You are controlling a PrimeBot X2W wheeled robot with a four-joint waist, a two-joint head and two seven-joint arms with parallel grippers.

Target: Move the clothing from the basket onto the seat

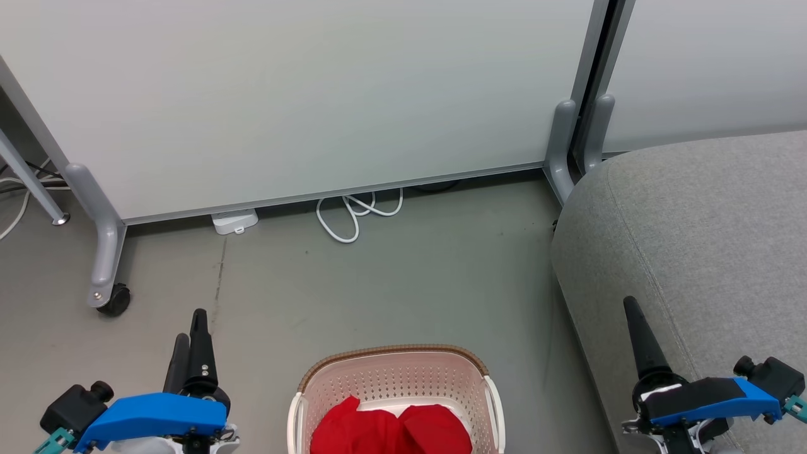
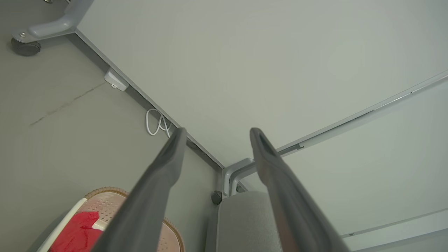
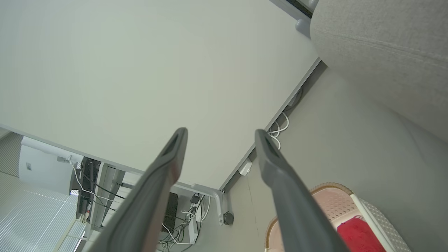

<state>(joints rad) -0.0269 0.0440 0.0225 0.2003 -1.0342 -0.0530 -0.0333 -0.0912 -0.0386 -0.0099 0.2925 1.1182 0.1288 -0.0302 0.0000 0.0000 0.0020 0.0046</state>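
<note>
The red clothing [image 1: 391, 432] lies bunched in the basket [image 1: 397, 349] on the floor [image 1: 378, 284], beside the seat [image 1: 706, 227] at the right. The left pincer [image 1: 191, 328] and right pincer [image 3: 221, 132] flank it, both spread and empty. I would lower the right one straight into the heap, bite a thick fold clear of the basket wall, and lift above the rim before swinging over.

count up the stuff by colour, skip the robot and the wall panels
red: 2 garments
cream: 1 basket
grey: 1 sofa
white: 2, cable and small box
total: 6
</note>
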